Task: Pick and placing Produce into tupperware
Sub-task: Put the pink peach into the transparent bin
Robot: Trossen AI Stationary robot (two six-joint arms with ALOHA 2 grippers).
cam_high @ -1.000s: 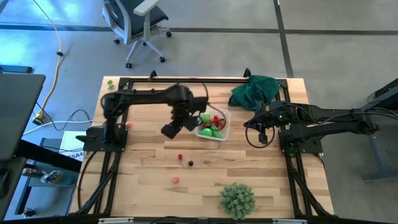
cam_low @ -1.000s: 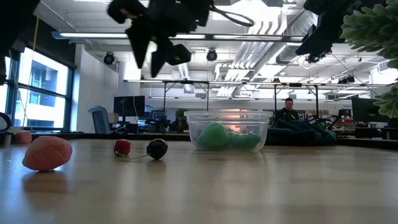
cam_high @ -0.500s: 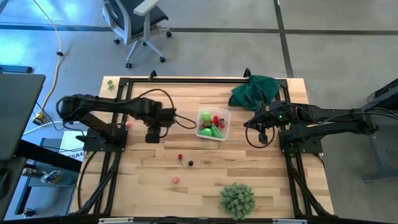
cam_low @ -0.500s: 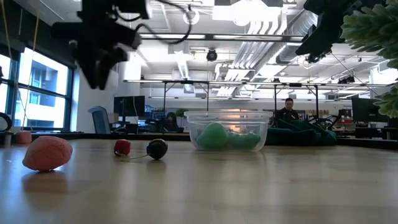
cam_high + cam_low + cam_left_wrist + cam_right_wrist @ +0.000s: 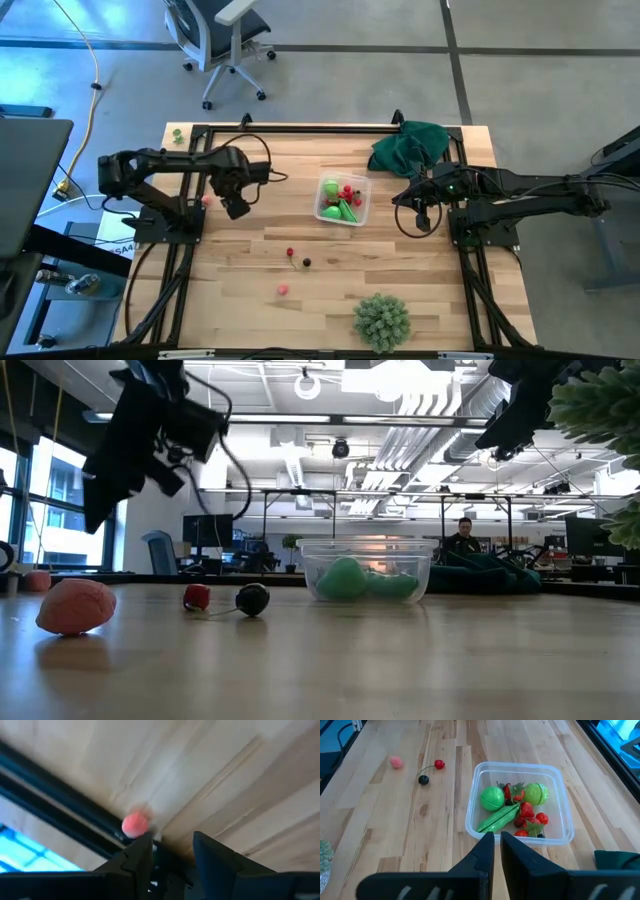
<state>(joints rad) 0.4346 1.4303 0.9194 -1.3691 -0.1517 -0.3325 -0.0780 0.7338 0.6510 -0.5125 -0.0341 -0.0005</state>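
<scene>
Clear tupperware (image 5: 341,200): centre of the high view, already holding green pieces, strawberries and red bits.
Loose produce: red cherry (image 5: 290,252) and dark cherry (image 5: 306,262) lower centre; pink piece (image 5: 283,289) below them; small pink ball (image 5: 207,200) at centre left by the frame rail.
Left gripper (image 5: 237,207): has swung away from the tupperware to centre left, fingers parted, nothing between them, narrowing as it nears that ball.
Meaning: drop-off looks done; next pick is probably the ball beside the rail.
Right gripper (image 5: 422,216): parked centre right, closed and empty.
Bystanders: green cloth (image 5: 410,145) upper right, spiky ball (image 5: 381,320) bottom centre.
</scene>
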